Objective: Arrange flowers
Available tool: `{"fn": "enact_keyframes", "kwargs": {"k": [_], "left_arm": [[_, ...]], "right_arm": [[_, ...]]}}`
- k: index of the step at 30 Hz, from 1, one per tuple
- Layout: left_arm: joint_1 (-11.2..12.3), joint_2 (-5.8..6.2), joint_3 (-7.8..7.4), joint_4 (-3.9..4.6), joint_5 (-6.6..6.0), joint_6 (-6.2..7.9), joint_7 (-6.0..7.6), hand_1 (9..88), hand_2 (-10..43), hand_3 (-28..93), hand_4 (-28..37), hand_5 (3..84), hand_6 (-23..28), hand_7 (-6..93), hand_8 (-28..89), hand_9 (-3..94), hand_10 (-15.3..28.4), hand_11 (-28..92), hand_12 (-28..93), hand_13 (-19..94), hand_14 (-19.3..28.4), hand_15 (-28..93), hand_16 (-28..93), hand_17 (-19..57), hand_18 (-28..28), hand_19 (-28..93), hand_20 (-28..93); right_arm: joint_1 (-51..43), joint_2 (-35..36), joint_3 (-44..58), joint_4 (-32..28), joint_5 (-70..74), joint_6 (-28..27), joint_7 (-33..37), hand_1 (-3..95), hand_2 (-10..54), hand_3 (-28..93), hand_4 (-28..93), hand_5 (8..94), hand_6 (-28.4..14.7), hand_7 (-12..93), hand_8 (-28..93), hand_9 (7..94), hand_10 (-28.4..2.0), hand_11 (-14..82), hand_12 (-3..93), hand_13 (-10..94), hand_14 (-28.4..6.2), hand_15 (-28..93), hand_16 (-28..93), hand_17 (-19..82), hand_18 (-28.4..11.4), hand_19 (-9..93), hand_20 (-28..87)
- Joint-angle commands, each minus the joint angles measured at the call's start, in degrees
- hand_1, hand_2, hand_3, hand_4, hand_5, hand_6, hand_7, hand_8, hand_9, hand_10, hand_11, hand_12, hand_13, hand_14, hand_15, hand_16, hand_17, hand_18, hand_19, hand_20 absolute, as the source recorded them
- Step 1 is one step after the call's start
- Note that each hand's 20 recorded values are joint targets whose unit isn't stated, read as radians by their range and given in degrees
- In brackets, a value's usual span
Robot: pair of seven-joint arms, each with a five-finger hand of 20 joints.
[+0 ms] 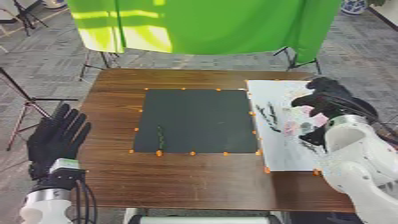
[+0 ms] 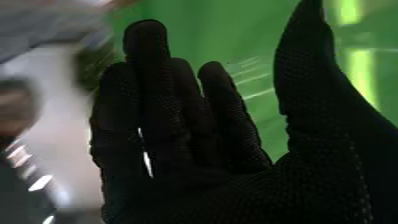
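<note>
Step in hand, as judged: selection of the next piece. The right hand (image 1: 331, 100) was above the white sheet (image 1: 286, 162), fingers extended, thumb apart, nothing visibly held. A thin green stem (image 1: 161, 138) lay lengthwise on the dark mat (image 1: 197, 117); pale pink flowers (image 1: 313, 120) lay on the sheet. Next move required: grasp one.

A light-streaked green curtain (image 1: 231, 25) is hung beyond the wooden table (image 1: 108, 170); the grey floor (image 1: 60, 57) is seemingly carpeted.
</note>
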Motion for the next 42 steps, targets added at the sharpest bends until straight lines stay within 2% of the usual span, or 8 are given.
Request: {"fn": "enact_keyframes", "kwargs": {"k": [1,4,7,18,24,32,37,42], "left_arm": [[1.2,-0.7,0.19,-0.31,0.33,-0.26,0.67,29.2,10.1,73,-26.2,40.6,9.3,10.6,-7,31.5,15.0,21,11,22,14.2,28,-6,-3.7,12.0,30,8],[1.6,-0.6,0.05,-0.45,0.49,0.57,1.11,29.0,10.1,73,-26.3,40.7,9.4,10.8,-7,31.9,15.4,21,11,22,14.4,30,-6,-3.8,12.3,30,8],[1.9,-0.55,-0.05,-0.97,-0.87,1.85,1.53,26.9,12.7,72,-27.0,40.9,9.4,11.1,-7,32.3,15.6,22,12,23,14.6,31,-6,-3.9,12.5,30,8],[2.6,-1.5,-0.54,-1.15,-0.19,1.8,0.89,23.7,14.4,72,-28.2,41.5,9.6,11.8,-7,33.1,16.0,23,12,24,15.1,32,-7,-4.7,13.5,32,9],[2.3,-1.59,-0.53,-1.57,-2.69,1.73,0.37,23.3,16.4,70,-28.3,41.8,9.6,12.4,-7,33.4,16.1,23,12,24,15.4,33,-7,-4.9,13.8,32,9],[1.6,-1.91,-0.55,-1.28,-1.46,2.52,-1.27,24.6,16.2,71,-28.3,42.2,9.9,12.8,-7,33.8,16.1,24,12,24,15.7,34,-7,-5.0,13.9,33,9],[2.0,-1.92,-0.79,-1.36,-1.37,2.53,-1.64,25.6,16.0,70,-28.3,42.3,9.9,13.2,-7,33.9,16.2,25,12,24,15.8,35,-7,-5.1,14.0,34,8],[1.7,-1.8,-0.75,-1.07,-1.44,2.33,-1.96,25.9,15.8,71,-28.3,42.3,9.9,13.2,-8,33.8,16.2,25,12,24,16.4,37,-7,-5.3,14.1,34,8]], "right_arm": [[-11.3,1.1,10.0,-2.5,2.0,-6.1,6.5,34.2,-9.5,81,-27,44.4,-9.0,11,-10,47.7,-20.3,9.2,16.2,56,-16.4,51,19,31,-23.3,84,26],[-14.0,0.4,13.3,-3.3,4.1,-9.5,7.6,33.9,-9.5,80,-27,45.8,-9.2,11,-9,49.2,-20.8,9.6,16.1,57,-16.7,52,19,32,-23.7,85,26],[-17.5,-1.0,16.4,-5.1,7.0,-12.5,8.5,32.2,-9.5,76,-28,47.7,-9.4,10,-9,52.0,-20.8,9.9,15.7,58,-16.5,52,19,32,-23.8,85,27],[-20.6,-3.7,16.0,-4.4,5.0,-13.9,9.4,43.4,-9.5,58,-28,54.4,-7.0,10,-10,58.0,-17.3,9.5,15.1,61,-15.0,50,19,32,-23.8,85,28],[-19.8,-4.2,12.6,-3.1,3.7,-9.7,9.1,47.8,-9.5,53,-28,59.9,-3.9,12,-11,63.1,-14.7,10.4,14.8,64,-13.9,49,20,33,-23.2,84,28],[-18.1,-4.5,8.7,1.0,1.0,-4.9,9.4,48.2,-9.5,66,-28,66.3,-1.7,15,-11,69.6,-13.4,11.9,14.7,68,-12.8,48,21,35,-22.3,85,26],[-19.3,-4.1,8.5,1.0,-0.5,0.0,9.6,55.4,-9.5,62,-28,78.4,-1.8,23,5,82.9,-13.8,16.9,18.0,73,-11.3,46,23,37,-21.7,84,26],[-20.3,-3.3,8.6,0.6,-0.8,3.7,8.7,55.8,-9.5,66,-28,79.7,-1.8,28,10,86.1,-14.2,17.8,22.5,75,-11.2,46,25,38,-21.6,84,26]]}}
